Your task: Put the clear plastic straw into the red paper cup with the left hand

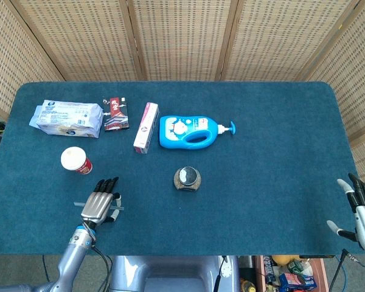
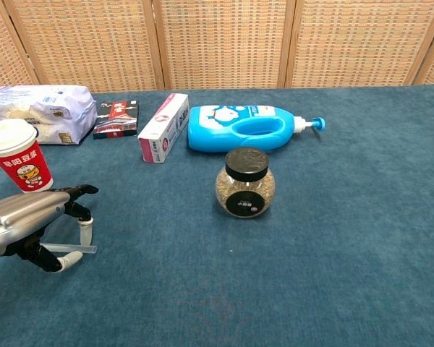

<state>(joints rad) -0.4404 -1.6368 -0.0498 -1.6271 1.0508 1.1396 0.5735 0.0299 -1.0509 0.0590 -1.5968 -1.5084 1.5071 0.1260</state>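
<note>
The red paper cup (image 1: 76, 160) (image 2: 18, 157) stands upright near the table's front left. Just in front of it, my left hand (image 1: 98, 204) (image 2: 25, 217) is low over the cloth, palm down. Its thumb and fingers are closed around the clear plastic straw (image 1: 117, 208) (image 2: 76, 249). The straw lies nearly level, and its ends stick out on both sides of the hand. My right hand (image 1: 360, 210) hangs at the table's front right corner with its fingers spread and nothing in them. It shows only in the head view.
A small glass jar with a black lid (image 2: 246, 183) stands mid-table. Behind it lie a blue pump bottle (image 2: 246, 128), a toothpaste box (image 2: 163, 127), a dark red packet (image 2: 116, 118) and a white tissue pack (image 2: 40, 113). Wicker screens close off the back.
</note>
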